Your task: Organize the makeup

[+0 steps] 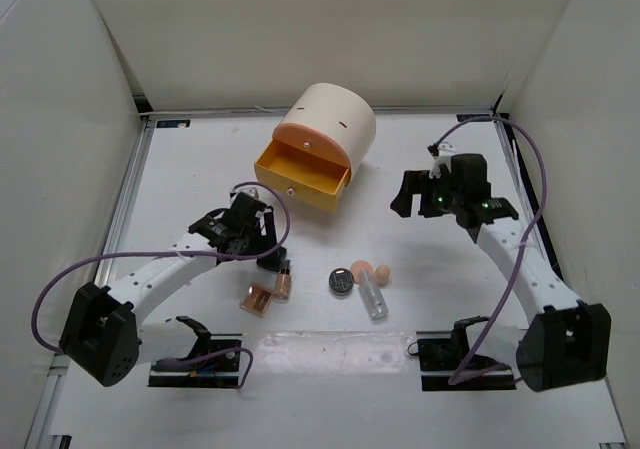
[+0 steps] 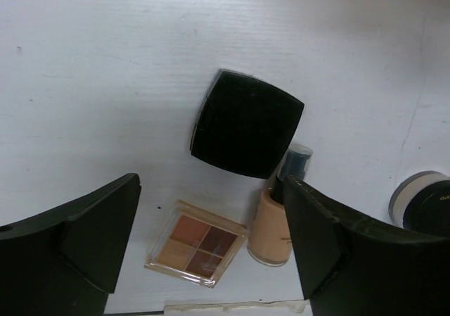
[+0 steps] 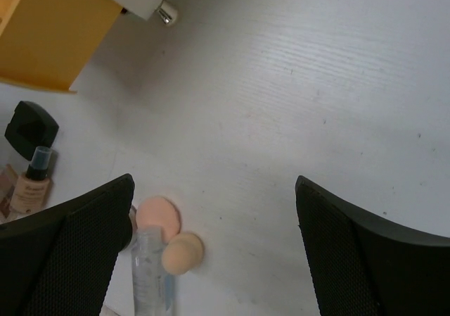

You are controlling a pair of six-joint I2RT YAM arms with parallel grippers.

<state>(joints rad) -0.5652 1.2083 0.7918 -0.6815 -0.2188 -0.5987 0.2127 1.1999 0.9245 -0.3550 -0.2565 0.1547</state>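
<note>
My left gripper (image 1: 256,235) is open and empty, hovering over a black square compact (image 2: 246,124) with its fingers apart on either side. Just in front of the compact lie a clear palette of brown shades (image 2: 197,253) and a peach foundation bottle with a dark cap (image 2: 275,221). A round dark compact (image 1: 342,280), two peach sponges (image 1: 372,272) and a clear tube (image 1: 374,298) lie at the table's middle. My right gripper (image 1: 421,203) is open and empty, held above bare table to the right of the sponges (image 3: 158,214) and tube (image 3: 151,277).
A big cream cylinder box (image 1: 338,117) stands at the back centre with its orange-yellow drawer (image 1: 303,179) pulled open towards the left gripper. The drawer (image 3: 49,34) also shows in the right wrist view. White walls enclose the table on three sides.
</note>
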